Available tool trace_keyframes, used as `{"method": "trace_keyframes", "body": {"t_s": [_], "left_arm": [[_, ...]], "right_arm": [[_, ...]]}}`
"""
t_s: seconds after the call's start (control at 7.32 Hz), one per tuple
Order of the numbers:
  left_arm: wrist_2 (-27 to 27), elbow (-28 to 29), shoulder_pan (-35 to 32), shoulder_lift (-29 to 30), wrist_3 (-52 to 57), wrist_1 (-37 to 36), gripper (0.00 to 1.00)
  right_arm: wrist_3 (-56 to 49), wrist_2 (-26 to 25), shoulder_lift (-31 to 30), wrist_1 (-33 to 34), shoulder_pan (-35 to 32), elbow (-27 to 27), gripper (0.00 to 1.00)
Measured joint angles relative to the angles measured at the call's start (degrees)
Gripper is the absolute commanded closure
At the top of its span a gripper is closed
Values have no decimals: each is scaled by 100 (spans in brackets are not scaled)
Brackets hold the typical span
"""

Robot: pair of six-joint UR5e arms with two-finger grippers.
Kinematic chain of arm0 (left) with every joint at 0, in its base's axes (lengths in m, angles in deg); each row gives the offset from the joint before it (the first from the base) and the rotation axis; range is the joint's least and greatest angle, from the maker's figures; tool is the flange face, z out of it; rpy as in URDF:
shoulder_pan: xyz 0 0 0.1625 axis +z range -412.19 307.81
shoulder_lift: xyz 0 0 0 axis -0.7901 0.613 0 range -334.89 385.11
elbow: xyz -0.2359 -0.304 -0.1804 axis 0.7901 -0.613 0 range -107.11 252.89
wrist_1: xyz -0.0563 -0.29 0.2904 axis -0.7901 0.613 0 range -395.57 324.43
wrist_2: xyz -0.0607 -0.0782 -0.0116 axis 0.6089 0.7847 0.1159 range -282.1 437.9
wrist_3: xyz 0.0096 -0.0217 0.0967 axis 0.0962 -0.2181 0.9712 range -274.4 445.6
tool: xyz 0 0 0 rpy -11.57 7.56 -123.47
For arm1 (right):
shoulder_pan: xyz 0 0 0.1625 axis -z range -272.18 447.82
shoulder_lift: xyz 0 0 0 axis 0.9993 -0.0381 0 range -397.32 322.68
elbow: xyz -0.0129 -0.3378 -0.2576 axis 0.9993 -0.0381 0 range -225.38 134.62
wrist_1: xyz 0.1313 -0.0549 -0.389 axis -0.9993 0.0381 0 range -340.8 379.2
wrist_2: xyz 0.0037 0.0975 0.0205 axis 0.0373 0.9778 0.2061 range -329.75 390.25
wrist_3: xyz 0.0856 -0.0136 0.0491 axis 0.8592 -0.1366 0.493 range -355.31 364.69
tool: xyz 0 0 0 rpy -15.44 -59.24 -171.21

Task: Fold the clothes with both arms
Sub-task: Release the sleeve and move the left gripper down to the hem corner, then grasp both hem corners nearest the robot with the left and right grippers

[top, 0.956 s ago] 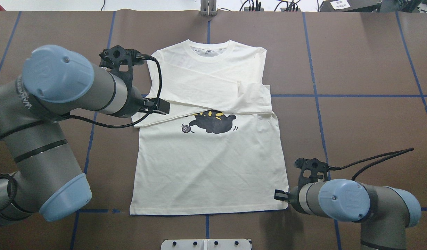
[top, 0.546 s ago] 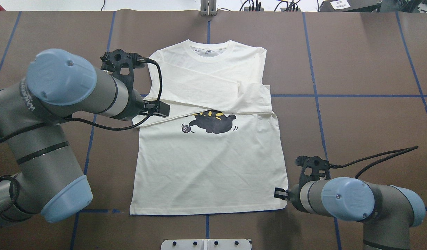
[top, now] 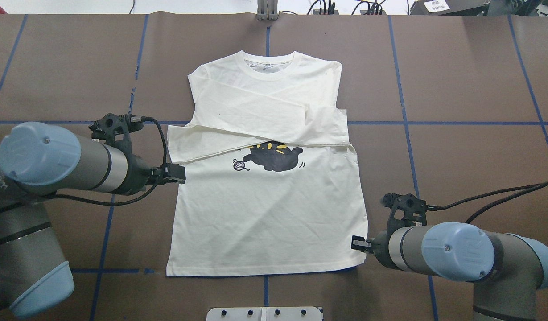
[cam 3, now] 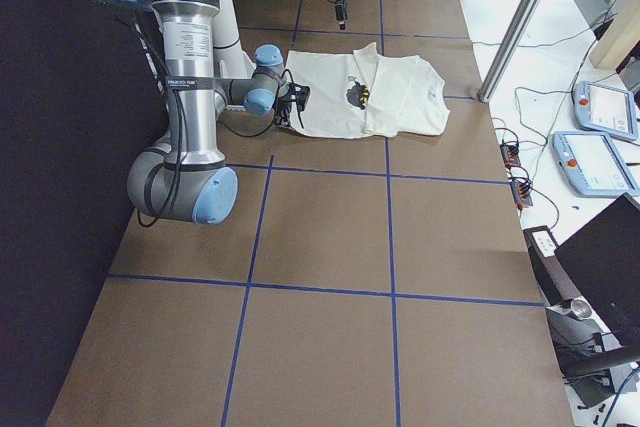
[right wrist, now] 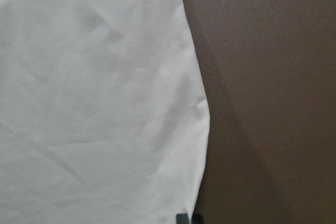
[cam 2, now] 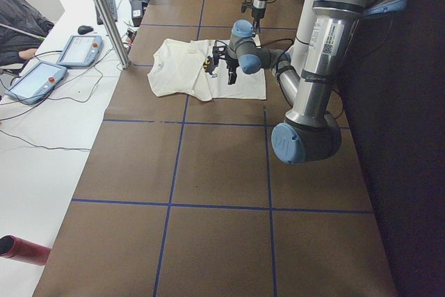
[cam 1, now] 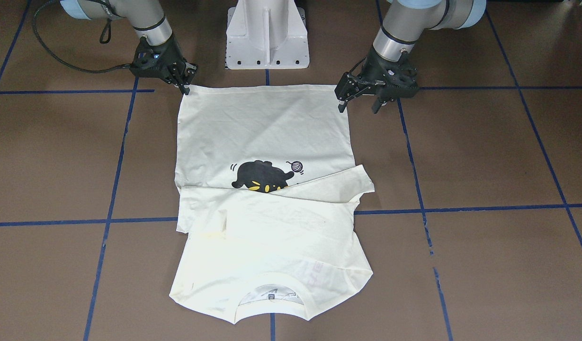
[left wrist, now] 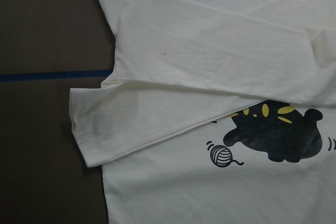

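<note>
The cream-white T-shirt (top: 269,214) lies flat and face up on the brown table, neck away from me. Both long sleeves are folded across the chest above the black cat print (top: 274,158). My left gripper (top: 179,174) hovers open beside the shirt's left edge, just below the folded cuff (top: 178,142). In the front view its gripper (cam 1: 359,105) holds nothing. My right gripper (top: 356,244) sits at the shirt's right edge near the hem corner. In the right wrist view its fingertips (right wrist: 181,218) are close together on that edge of the shirt (right wrist: 94,103).
Blue tape lines (top: 456,122) cross the brown table cover. The white pedestal (cam 1: 267,33) stands between the arm bases. A side bench with two tablets (cam 2: 42,78), a metal post (cam 2: 104,12) and a person's sleeve (cam 2: 21,33) lies beyond the table's far edge.
My left arm has drawn back from over the folded sleeve, toward me and outward, to the shirt's left edge. The right gripper has risen slightly at the hem corner.
</note>
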Motion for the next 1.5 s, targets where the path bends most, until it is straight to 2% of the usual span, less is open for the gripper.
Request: {"method": "trace_keyframes", "body": {"t_s": [0.14, 0.41, 0.55, 0.82, 1.23, 1.5], "left_arm": [[-150, -34, 396, -280, -517, 74, 18], [-630, 41, 1304, -401, -1534, 89, 19], [-720, 103, 1528, -367, -1738, 81, 21], [-792, 349, 1656, -246, -1839, 75, 22], [-854, 427, 1667, -213, -1849, 62, 36], [-859, 420, 1673, -209, -1849, -28, 37]], "right_arm": [[-8, -2, 14, -6, -10, 8, 100], [-12, -4, 61, -10, -24, 12, 100], [-13, -3, 76, -11, -33, 17, 100], [-13, 39, 84, -8, -72, 57, 100], [-13, 119, 65, -7, -137, 66, 100], [-13, 153, 60, -7, -158, 72, 100]]}}
